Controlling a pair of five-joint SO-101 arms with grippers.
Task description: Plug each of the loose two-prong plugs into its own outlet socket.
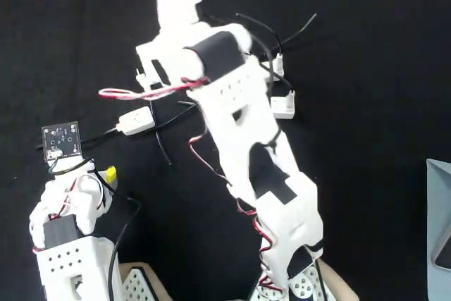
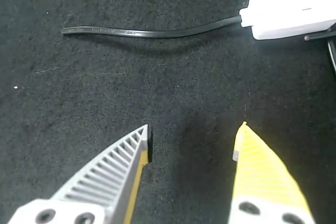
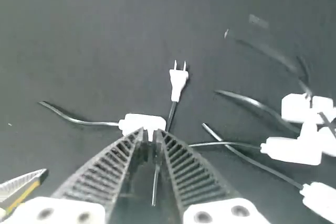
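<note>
Black cord (image 2: 152,33) (print illegible), white socket (image 2: 289,9)

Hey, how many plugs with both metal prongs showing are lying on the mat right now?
1: a white plug on the black mat, just ahead of the right gripper. Blurred white pieces nearby may hide more.

Outlet socket (image 2: 289,9) cut off at edge; right arm (image 1: 239,125) hides cords (image 1: 296,29).

White two-prong plug (image 3: 178,81) and white outlet socket (image 2: 291,8), black cord (image 2: 152,33), black worktop (image 2: 105,87). The ribbed left hand (image 2: 194,127) is half grey, half yellow.
</note>
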